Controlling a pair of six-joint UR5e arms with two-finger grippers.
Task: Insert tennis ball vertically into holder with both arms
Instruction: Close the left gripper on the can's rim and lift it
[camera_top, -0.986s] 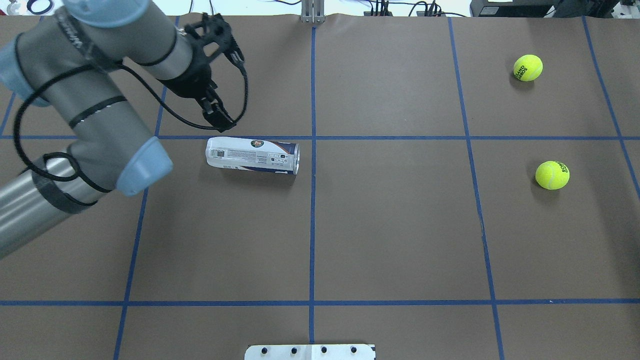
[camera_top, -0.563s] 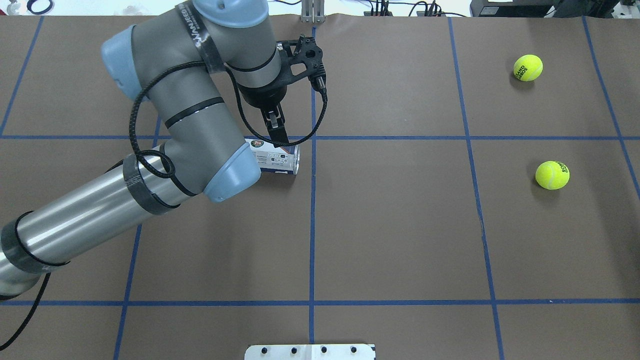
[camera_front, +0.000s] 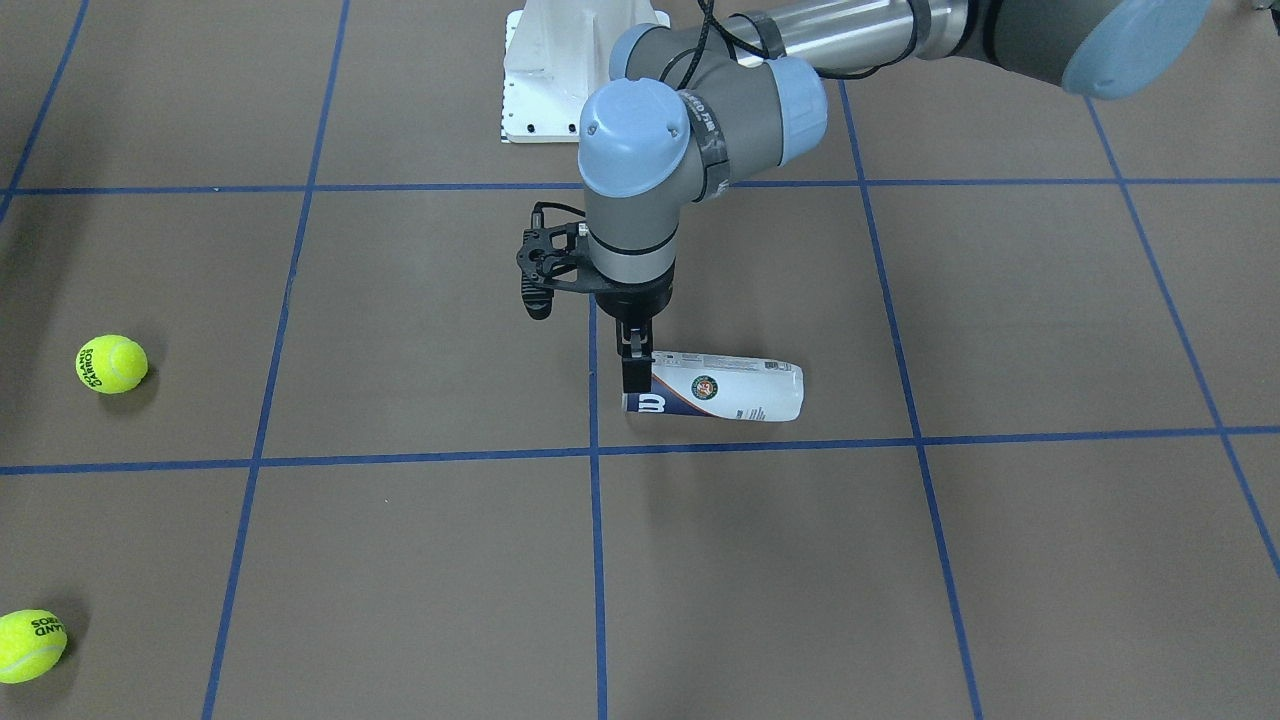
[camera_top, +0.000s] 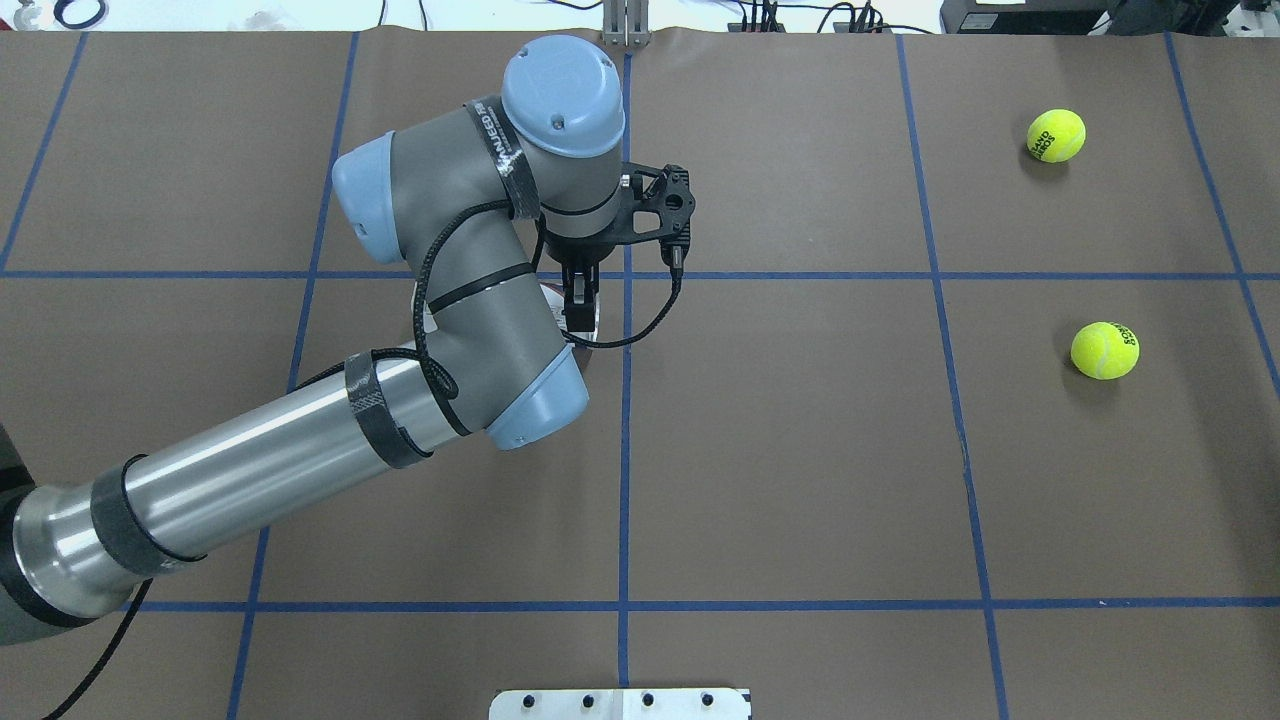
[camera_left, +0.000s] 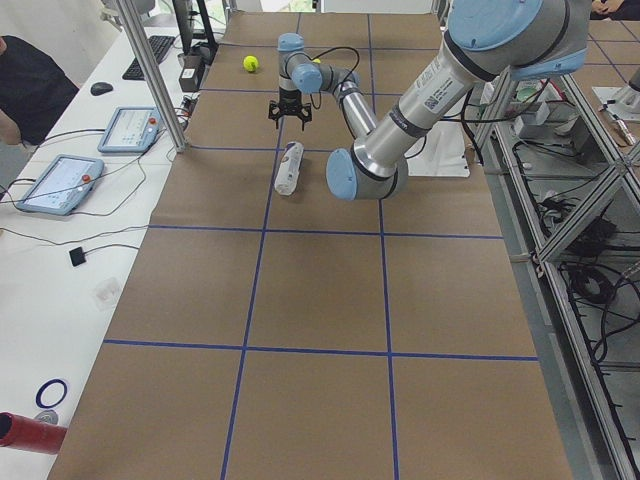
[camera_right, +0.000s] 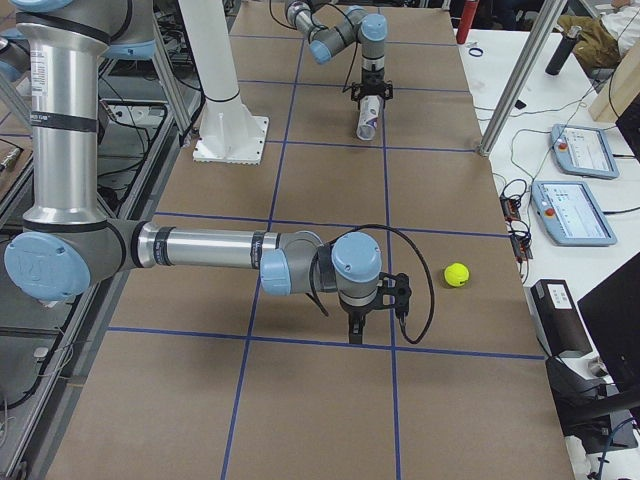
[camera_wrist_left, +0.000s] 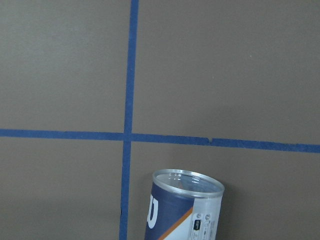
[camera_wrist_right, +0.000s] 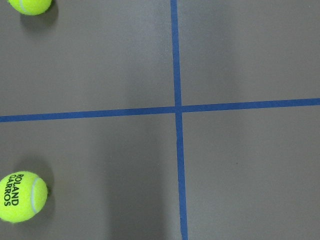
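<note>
over the open end of the tennis-ball tube (camera_front: 740, 392), which lay flat stretching leftward, your left gripper (camera_front: 635, 383) hung, finger spacing unclear.

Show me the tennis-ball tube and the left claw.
tennis-ball tube (camera_front: 735, 392): front-facing view, middle of its label.
left claw (camera_front: 634, 386): front-facing view, between its fingertips, at the tube's open end.

Bright, even light; soft shadows; far edges perhaps slightly blurred
</note>
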